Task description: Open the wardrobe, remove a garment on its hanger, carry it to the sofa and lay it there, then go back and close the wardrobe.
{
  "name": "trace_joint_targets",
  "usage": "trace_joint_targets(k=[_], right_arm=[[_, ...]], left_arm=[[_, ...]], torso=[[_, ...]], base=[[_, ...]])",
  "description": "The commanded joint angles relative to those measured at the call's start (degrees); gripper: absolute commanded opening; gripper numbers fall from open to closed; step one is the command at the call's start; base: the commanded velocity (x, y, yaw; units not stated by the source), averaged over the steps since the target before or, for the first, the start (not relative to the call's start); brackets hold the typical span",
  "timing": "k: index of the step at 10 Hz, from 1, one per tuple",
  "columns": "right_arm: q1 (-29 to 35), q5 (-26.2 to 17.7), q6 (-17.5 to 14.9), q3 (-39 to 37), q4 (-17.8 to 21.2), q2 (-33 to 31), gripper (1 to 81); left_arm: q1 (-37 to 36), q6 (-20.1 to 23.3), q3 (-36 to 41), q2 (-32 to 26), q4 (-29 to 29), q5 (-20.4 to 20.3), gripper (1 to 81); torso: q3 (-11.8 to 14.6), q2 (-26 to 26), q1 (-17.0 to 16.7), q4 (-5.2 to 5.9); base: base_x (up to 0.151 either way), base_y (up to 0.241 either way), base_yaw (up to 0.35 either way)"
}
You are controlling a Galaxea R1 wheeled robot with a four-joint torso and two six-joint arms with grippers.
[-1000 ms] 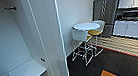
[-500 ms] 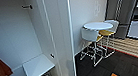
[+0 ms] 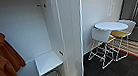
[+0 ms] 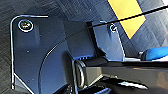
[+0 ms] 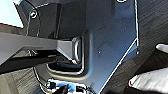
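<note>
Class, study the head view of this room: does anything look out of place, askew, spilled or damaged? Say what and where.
Nothing stands out. The orange-rust garment hangs at the left by the white wall, the small white table stands level below, and the round table with its chairs is upright on the dark floor. No spill or damage is visible.

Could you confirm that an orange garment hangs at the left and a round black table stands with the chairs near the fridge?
Not quite: the round table is white, not black, as the head view shows. The orange garment does hang at the left, and the chairs stand by the table near the fridge.
</note>
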Motion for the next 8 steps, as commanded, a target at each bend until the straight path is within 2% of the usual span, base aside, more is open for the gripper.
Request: trace_joint_targets(k=[1, 8], right_arm=[[1.3, -3.1, 0.2, -0.1, -0.4, -0.3, 81.1], [1.3, -3.0, 0.2, -0.1, -0.5, -0.1, 81.1]], left_arm=[[-2.2, -0.2, 0.3, -0.4, 0.5, 1.3, 81.1], [-2.2, -0.2, 0.4, -0.1, 0.5, 1.3, 81.1]], torso=[[0.0, 0.0, 0.0, 0.00], [0.0, 0.0, 0.0, 0.02]], base=[[0.000, 0.000, 0.299], [0.000, 0.000, 0.271]])
